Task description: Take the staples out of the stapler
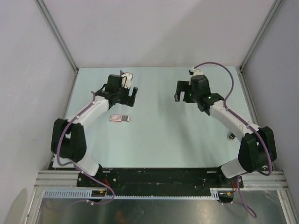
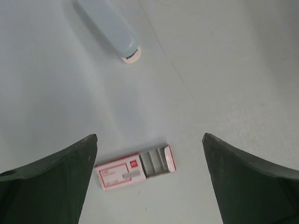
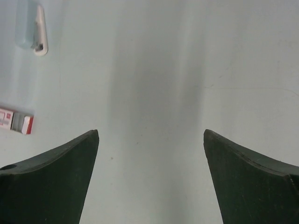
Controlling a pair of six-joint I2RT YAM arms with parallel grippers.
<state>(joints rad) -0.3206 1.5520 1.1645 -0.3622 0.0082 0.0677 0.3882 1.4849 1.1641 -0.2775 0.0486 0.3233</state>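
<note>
Stapler (image 2: 110, 28), a pale-blue body with a white-tipped end, lies flat on the table (image 2: 224, 70) on the left arm's side. It sits beyond and apart from a pink-and-white staple box (image 2: 135, 168) whose tray is slid partly out to the right. The left gripper (image 2: 149, 140) hangs above the box with fingers spread wide and nothing between them. The right gripper (image 3: 151, 133), over the table further right, is likewise spread and empty, with the stapler at the far left of its view. Overhead, the pale stapler is hard to pick out against the table. It looks light, rigid and smooth-shelled, so likely to skid or twist under a one-sided push. The soundest hold appears to be across its long sides near the middle, one arm pinning the body while the other opens it. Any staple strip inside would be thin and brittle.
</note>
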